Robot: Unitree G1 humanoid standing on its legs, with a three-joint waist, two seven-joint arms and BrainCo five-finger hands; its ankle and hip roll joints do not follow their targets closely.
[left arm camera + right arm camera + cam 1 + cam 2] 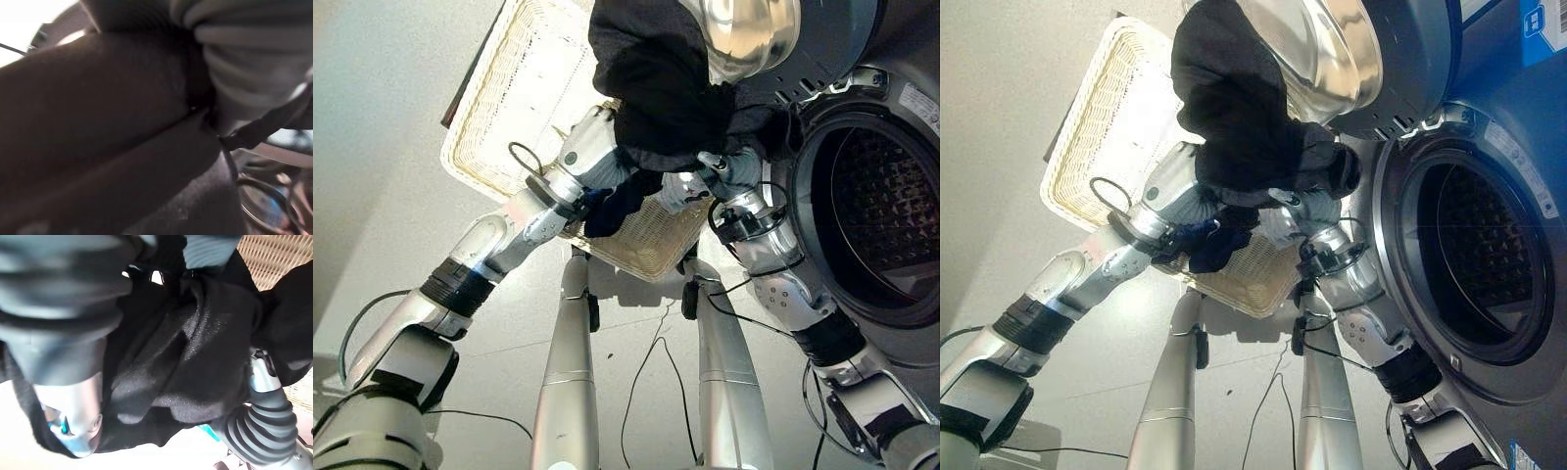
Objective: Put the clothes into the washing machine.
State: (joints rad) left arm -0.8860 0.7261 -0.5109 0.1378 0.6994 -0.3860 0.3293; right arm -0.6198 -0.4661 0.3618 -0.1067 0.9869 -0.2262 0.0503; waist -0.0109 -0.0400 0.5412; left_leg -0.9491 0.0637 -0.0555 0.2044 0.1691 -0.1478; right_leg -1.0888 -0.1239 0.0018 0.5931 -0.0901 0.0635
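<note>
A bundle of black clothes (656, 88) hangs in the air between both hands, above the wicker basket (519, 88) and just left of the washing machine's round opening (886, 215). My left hand (592, 157) is pushed into the bundle from the left, and a dark fold droops below its wrist. My right hand (729, 176) touches the bundle from the right, with its fingers spread open at the cloth. In the right wrist view the black cloth (195, 357) lies bunched against my thumb (73, 421). The left wrist view has dark cloth (98, 122) close up.
The washer's open door (744, 34), with its shiny bowl-shaped inner side, stands right above and behind the bundle. The drum (1484, 255) inside the opening is dark and perforated. The basket lies on pale floor (391, 117), with a dark edge beside it.
</note>
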